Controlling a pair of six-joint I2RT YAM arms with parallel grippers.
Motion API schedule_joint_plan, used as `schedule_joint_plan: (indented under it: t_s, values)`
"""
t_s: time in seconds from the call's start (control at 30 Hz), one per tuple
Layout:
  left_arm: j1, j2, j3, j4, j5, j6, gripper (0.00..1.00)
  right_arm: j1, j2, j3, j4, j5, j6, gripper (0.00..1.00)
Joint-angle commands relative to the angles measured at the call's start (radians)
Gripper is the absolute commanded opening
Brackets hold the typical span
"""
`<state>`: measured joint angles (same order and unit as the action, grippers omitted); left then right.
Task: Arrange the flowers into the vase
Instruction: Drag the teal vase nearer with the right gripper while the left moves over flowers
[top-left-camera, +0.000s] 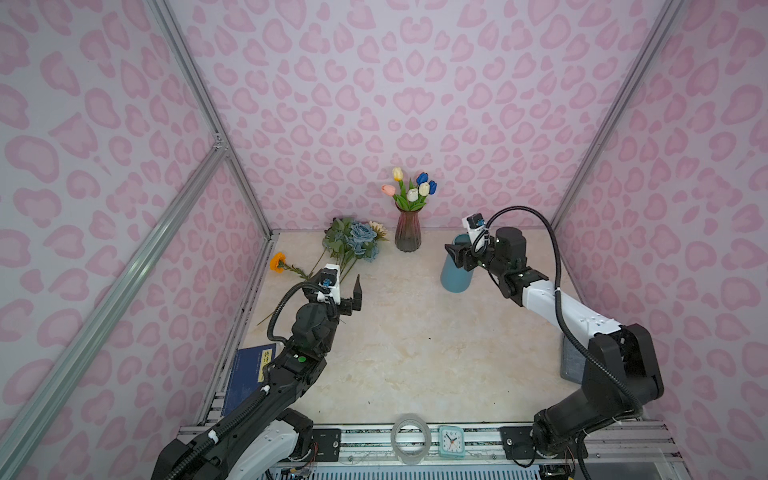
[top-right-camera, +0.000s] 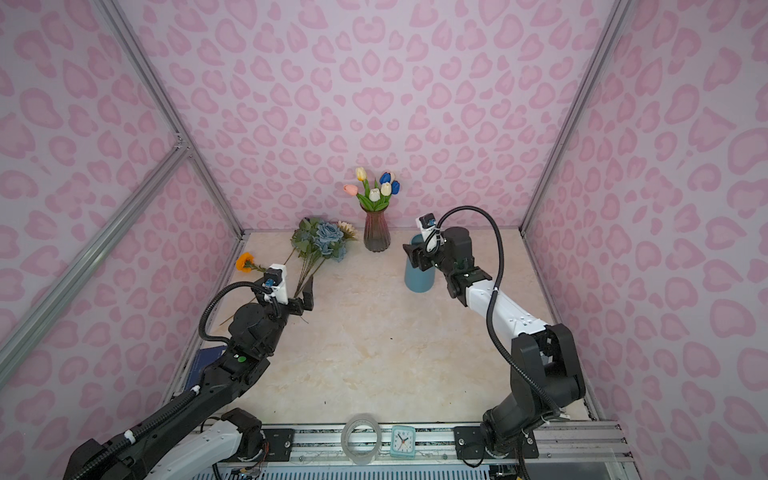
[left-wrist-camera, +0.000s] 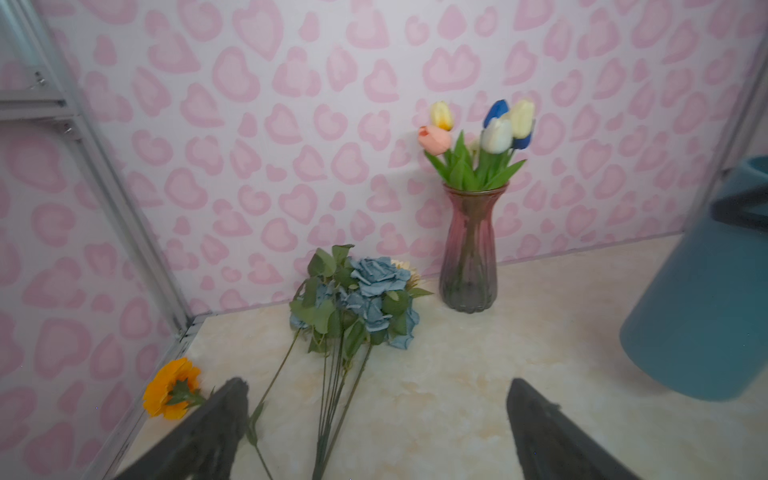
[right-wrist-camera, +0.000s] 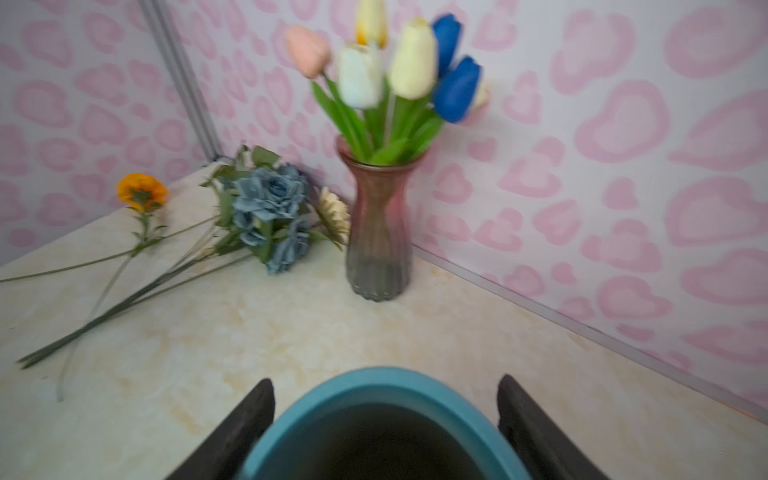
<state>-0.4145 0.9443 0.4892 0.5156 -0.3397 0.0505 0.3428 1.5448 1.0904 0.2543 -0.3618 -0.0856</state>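
A pink glass vase (top-left-camera: 408, 232) (top-right-camera: 376, 235) (left-wrist-camera: 469, 257) (right-wrist-camera: 376, 232) stands at the back wall and holds several tulips (top-left-camera: 411, 189) (top-right-camera: 376, 187) (left-wrist-camera: 478, 133) (right-wrist-camera: 386, 70). Left of it a dusty-blue rose bunch (top-left-camera: 357, 243) (top-right-camera: 326, 241) (left-wrist-camera: 370, 295) (right-wrist-camera: 270, 208) and an orange bloom (top-left-camera: 277, 262) (top-right-camera: 244, 262) (left-wrist-camera: 170, 388) (right-wrist-camera: 141, 191) lie on the table. My left gripper (top-left-camera: 343, 291) (top-right-camera: 297, 293) (left-wrist-camera: 376, 384) hangs open over the bunch's stems, holding nothing. My right gripper (top-left-camera: 457, 253) (right-wrist-camera: 385, 382) is shut on a blue cup (top-left-camera: 455, 278) (top-right-camera: 417, 280) (left-wrist-camera: 706, 311) (right-wrist-camera: 382, 415), right of the vase.
A blue book (top-left-camera: 249, 374) lies by the left arm's base and a grey pad (top-left-camera: 571, 361) by the right arm. A tape roll (top-left-camera: 410, 438) and a small clock (top-left-camera: 451, 440) sit on the front rail. Pink patterned walls close in three sides.
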Motion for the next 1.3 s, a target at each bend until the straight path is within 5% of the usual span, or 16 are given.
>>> schedule_joint_plan:
  t_s: [0.0, 0.37, 0.6, 0.93, 1.27]
  values:
    - [0.087, 0.028, 0.040, -0.074, 0.001, -0.149, 1.00, 0.096, -0.037, -0.079, 0.294, -0.008, 0.037, 0.29]
    - [0.340, 0.267, 0.301, -0.445, 0.192, -0.301, 0.86, 0.355, 0.016, -0.072, 0.257, -0.099, -0.075, 0.29]
    - [0.353, 0.398, 0.368, -0.486, 0.253, -0.300, 0.77, 0.376, 0.059, -0.089, 0.236, -0.213, -0.175, 0.29]
    - [0.353, 0.478, 0.427, -0.511, 0.254, -0.269, 0.72, 0.365, 0.133, -0.118, 0.347, -0.204, -0.129, 0.32]
    - [0.353, 0.467, 0.418, -0.519, 0.247, -0.271, 0.78, 0.346, 0.099, -0.164, 0.389, -0.188, -0.126, 0.64]
